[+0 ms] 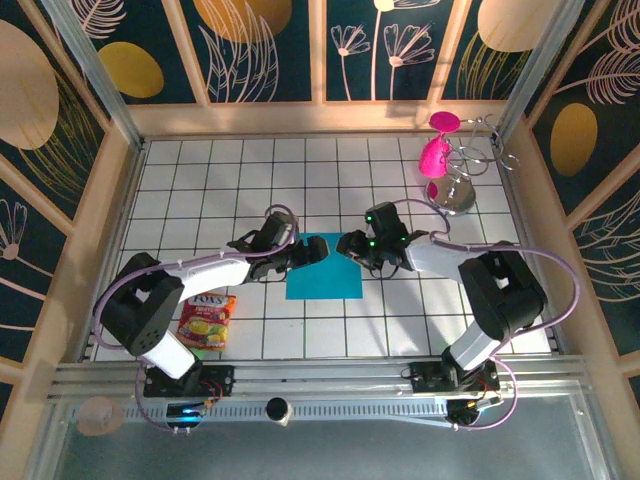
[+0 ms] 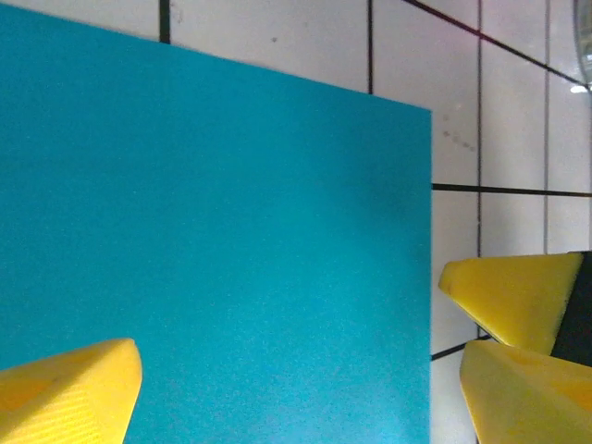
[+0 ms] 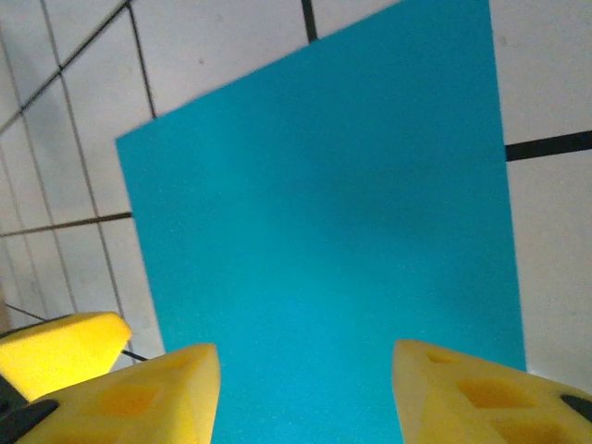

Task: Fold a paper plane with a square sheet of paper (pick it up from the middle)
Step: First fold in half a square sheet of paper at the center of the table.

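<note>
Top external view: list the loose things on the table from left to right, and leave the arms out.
snack packet → square sheet of paper → pink goblets

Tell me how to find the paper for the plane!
Start at the white tiled table. Near its middle, the square sheet of paper lies flat. It is plain turquoise-blue, unlike the red-and-yellow snack packet at the near left and the pink goblets at the far right.
</note>
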Motion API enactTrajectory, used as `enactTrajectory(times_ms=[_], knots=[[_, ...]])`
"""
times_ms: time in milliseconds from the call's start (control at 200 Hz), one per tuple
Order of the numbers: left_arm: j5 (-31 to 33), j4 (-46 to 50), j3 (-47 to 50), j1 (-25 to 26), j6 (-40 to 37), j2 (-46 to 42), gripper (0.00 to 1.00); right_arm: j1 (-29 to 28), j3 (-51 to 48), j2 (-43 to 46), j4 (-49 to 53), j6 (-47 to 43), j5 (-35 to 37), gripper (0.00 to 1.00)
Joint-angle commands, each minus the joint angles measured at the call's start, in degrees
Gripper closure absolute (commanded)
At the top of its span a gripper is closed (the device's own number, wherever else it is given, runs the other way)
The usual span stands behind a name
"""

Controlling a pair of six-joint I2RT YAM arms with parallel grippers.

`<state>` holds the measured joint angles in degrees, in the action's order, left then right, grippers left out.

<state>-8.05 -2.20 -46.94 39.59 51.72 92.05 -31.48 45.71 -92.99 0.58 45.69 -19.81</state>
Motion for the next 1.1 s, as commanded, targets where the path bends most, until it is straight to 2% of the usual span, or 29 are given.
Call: enactTrajectory(times_ms=[0,265,571,1091], knots=[[1.4,1.2,-0.8,0.0,0.3,0.5,0.10,-0.2,1.8,-1.5,2.1,-0.9,0.5,0.49],[-2.0,-3.9,0.2,0.0,3.2,2.5,0.09,-0.2,2.5,-3.4,2.5,-1.8,0.4,0.50],[-3.7,-3.7,0.5,0.0,3.9,5.1,0.09,-0.2,1.8,-4.9,2.1,-1.9,0.2,0.52],[-2.3,-6.6,4.9,0.0,6.5,4.7,0.05,-0.2,-1.0,-5.4,-3.1,1.1,-3.3,0.55]])
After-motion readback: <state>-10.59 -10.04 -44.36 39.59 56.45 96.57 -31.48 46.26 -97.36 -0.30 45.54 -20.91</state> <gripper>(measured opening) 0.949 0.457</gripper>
